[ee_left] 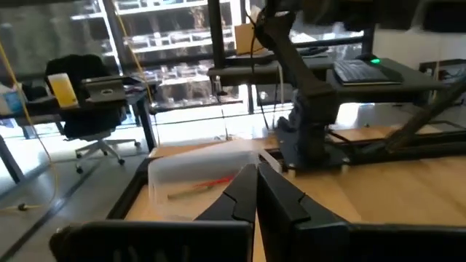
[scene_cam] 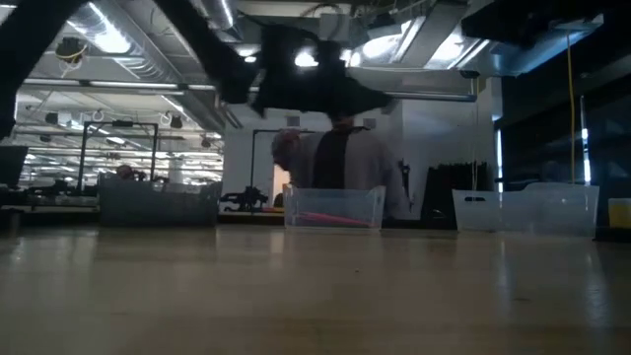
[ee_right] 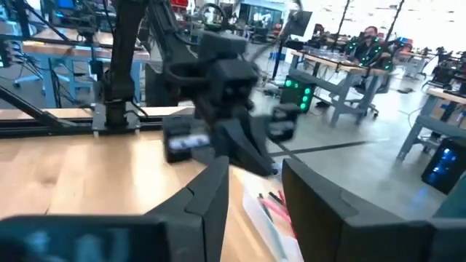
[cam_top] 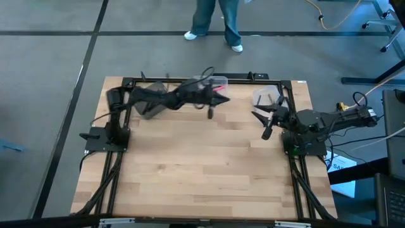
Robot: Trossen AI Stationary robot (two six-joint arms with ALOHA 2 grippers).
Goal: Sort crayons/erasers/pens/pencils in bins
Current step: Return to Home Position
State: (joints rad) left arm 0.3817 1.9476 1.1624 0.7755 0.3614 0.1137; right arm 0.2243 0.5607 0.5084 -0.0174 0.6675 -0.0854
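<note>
A clear bin [cam_top: 216, 82] stands at the table's far edge with red and pink sticks [ee_left: 207, 183] lying in it. My left gripper [ee_left: 255, 175] hovers level just short of that bin, shut, with nothing showing between its fingers. A dark grey bin [cam_top: 147, 111] sits under the left arm. At the far right stands a whitish bin [cam_top: 266, 96]. Beside it my right gripper [cam_top: 261, 121] waits open and empty above the table, pointing toward the table's left.
The low view shows the three bins in a row along the far edge: grey [scene_cam: 158, 202], clear [scene_cam: 333, 209], whitish [scene_cam: 523, 209]. The bare wooden tabletop [cam_top: 202, 164] stretches toward the near edge. A person [cam_top: 215, 22] stands beyond the far edge.
</note>
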